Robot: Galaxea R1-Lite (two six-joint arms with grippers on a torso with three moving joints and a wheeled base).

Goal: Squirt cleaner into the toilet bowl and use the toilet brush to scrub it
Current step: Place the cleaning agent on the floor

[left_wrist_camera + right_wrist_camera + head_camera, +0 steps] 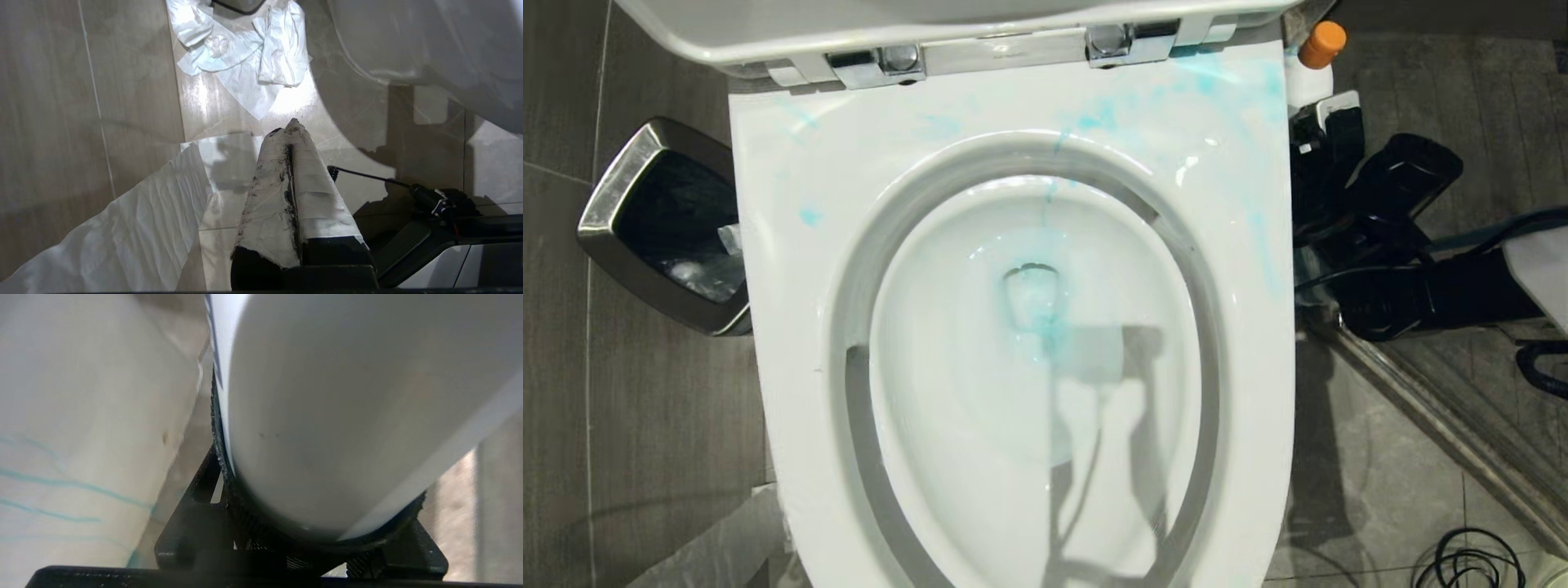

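Observation:
The white toilet bowl (pixel 792 269) fills the head view, lid up, with blue smears on its rim and a blue trickle in the basin. To the right of its rim, by the hinge, stands the cleaner (pixel 1308 80), a white bottle with an orange cap. My right gripper (pixel 1327 143) is shut on it. In the right wrist view the cleaner (pixel 347 396) fills the frame between the black jaws of my right gripper (pixel 316 473), beside the toilet's blue-streaked outer wall (pixel 81 416). My left gripper (pixel 292 127) hangs shut and empty over the floor. The toilet brush is out of view.
A chrome-rimmed waste bin (pixel 613 212) stands left of the toilet. White sheets (pixel 122 228) lie on the tiled floor near the toilet's base (pixel 429 49). A metal floor rail (pixel 1421 408) and coiled black cables (pixel 1474 559) lie at the right.

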